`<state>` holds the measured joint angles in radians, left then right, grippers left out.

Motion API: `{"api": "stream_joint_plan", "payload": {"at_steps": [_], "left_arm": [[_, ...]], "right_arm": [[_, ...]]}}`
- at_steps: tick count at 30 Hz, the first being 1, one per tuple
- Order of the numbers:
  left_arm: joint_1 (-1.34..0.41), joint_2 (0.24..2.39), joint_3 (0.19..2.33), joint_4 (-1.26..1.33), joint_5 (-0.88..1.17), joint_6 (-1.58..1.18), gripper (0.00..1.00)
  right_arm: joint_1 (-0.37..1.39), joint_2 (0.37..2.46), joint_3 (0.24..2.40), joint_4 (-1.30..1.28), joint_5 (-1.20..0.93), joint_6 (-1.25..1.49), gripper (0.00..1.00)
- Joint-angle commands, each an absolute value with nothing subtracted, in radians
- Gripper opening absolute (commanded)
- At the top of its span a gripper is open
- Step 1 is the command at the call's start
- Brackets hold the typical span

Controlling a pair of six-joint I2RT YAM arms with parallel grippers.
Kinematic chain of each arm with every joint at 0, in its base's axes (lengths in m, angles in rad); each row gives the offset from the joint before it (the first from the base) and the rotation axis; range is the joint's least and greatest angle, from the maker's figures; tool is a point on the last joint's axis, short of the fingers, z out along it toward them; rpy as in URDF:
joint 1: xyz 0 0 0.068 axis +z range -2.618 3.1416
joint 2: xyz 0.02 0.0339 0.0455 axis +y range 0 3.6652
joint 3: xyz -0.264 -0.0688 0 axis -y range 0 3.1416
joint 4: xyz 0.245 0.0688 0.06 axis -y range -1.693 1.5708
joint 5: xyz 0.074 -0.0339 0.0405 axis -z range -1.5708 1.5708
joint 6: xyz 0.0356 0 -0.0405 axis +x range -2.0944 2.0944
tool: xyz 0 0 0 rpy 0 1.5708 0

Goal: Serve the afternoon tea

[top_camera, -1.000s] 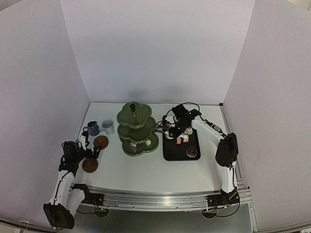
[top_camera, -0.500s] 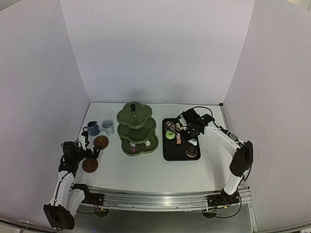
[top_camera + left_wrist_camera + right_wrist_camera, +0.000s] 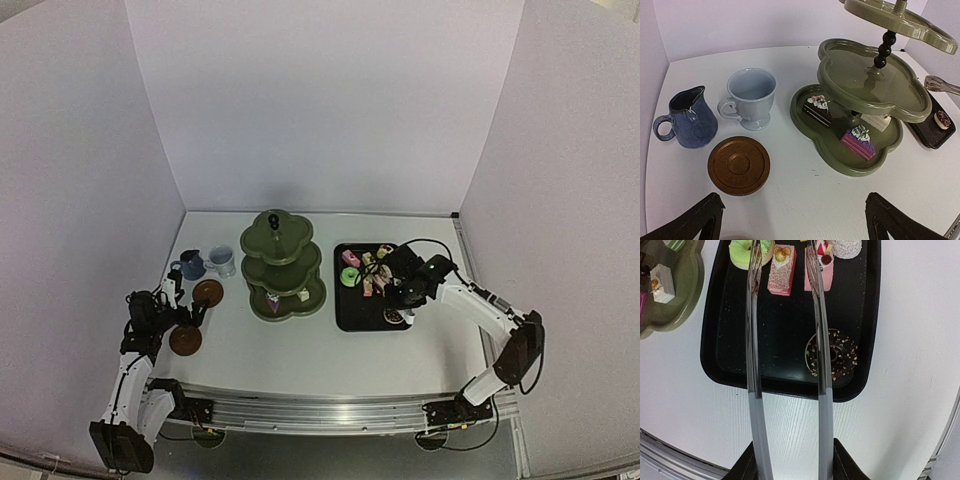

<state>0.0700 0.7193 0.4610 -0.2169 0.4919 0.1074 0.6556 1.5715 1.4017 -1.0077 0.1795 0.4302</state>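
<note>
The olive-green three-tier stand (image 3: 283,265) stands mid-table; its bottom tier holds a dark cake (image 3: 818,106), a purple cake (image 3: 858,140) and a white cake (image 3: 876,121). My right gripper (image 3: 415,290) is shut on the metal tongs (image 3: 752,340), whose arms are spread and empty over the black tray (image 3: 775,340). The tray holds a chocolate doughnut (image 3: 837,354), a green doughnut (image 3: 745,249) and pink cakes (image 3: 782,264). My left gripper (image 3: 792,220) is open and empty, near a brown saucer (image 3: 738,165). The dark-blue jug (image 3: 687,117) and the white cup (image 3: 751,95) stand behind that saucer.
A second brown saucer (image 3: 185,340) lies close by my left gripper (image 3: 188,308) near the table's left front. White walls enclose the table on three sides. The tray's near rim (image 3: 790,390) lies just beyond my right gripper (image 3: 796,462).
My right arm has swung away from the stand, to the right and nearer, and the tongs now hang over the tray's front half. The left arm has not moved.
</note>
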Motion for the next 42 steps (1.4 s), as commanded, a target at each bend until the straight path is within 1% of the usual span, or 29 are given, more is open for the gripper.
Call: {"api": "stream_joint_plan", "payload": {"at_steps": [1, 11, 19, 22, 23, 26, 27, 29, 34, 38, 42], "left_arm": [[0.068, 0.713, 0.453, -0.179, 0.51, 0.112, 0.99], [0.068, 0.717, 0.453, -0.181, 0.512, 0.112, 0.99], [0.069, 0.718, 0.454, -0.183, 0.51, 0.111, 0.99], [0.069, 0.718, 0.455, -0.184, 0.508, 0.113, 0.99], [0.069, 0.718, 0.454, -0.185, 0.507, 0.113, 0.99], [0.068, 0.717, 0.455, -0.187, 0.505, 0.114, 0.99], [0.068, 0.716, 0.456, -0.187, 0.504, 0.115, 0.99], [0.068, 0.716, 0.455, -0.187, 0.504, 0.115, 0.99], [0.068, 0.718, 0.454, -0.184, 0.504, 0.115, 0.99], [0.068, 0.726, 0.453, -0.178, 0.51, 0.113, 0.99], [0.068, 0.73, 0.453, -0.175, 0.513, 0.112, 0.99]], "right_arm": [[0.685, 1.581, 1.379, -1.015, 0.191, 0.516, 0.4], [0.722, 1.633, 1.359, -1.021, 0.178, 0.562, 0.41], [0.723, 1.749, 1.406, -1.013, 0.208, 0.542, 0.4], [0.723, 1.78, 1.432, -1.01, 0.226, 0.53, 0.36], [0.723, 1.785, 1.439, -1.009, 0.23, 0.528, 0.33], [0.723, 1.78, 1.452, -1.01, 0.237, 0.526, 0.18], [0.723, 1.773, 1.45, -1.011, 0.238, 0.526, 0.15], [0.723, 1.747, 1.444, -1.016, 0.245, 0.535, 0.11], [0.723, 1.665, 1.456, -1.083, 0.282, 0.555, 0.09], [0.723, 1.626, 1.554, -1.167, 0.339, 0.513, 0.08], [0.748, 1.617, 1.665, -1.168, 0.302, 0.4, 0.08]]}}
